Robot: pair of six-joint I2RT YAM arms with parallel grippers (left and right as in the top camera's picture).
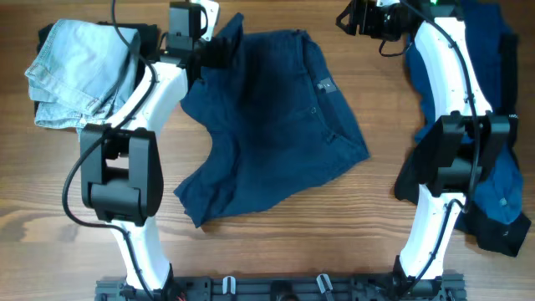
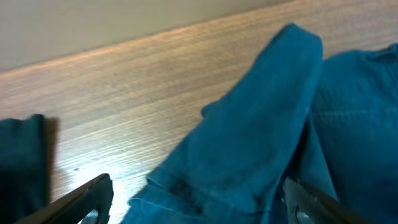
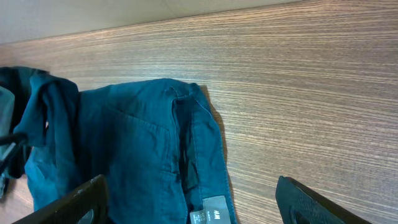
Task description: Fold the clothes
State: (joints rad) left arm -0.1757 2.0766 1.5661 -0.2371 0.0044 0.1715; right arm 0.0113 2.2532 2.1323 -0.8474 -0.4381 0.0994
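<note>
The clothes lie in three lots. A dark navy trouser-like piece [image 1: 276, 125] is spread in the middle of the table. My left gripper [image 1: 224, 52] is at its far left corner, jaws open, and a raised fold of that navy cloth [image 2: 261, 124] lies between the fingers [image 2: 90, 196]. My right gripper [image 1: 351, 18] is open near the far edge, to the right of the navy piece. Its wrist view looks down on the waistband [image 3: 155, 143] and a grey label [image 3: 211, 214]. Nothing is held between its fingers [image 3: 311, 202].
A pale light-wash denim piece [image 1: 71, 71] is bunched at the far left on something dark. Medium-blue and black pieces [image 1: 501, 167] are heaped along the right side under the right arm. The table's far edge [image 2: 124, 43] runs close behind both grippers.
</note>
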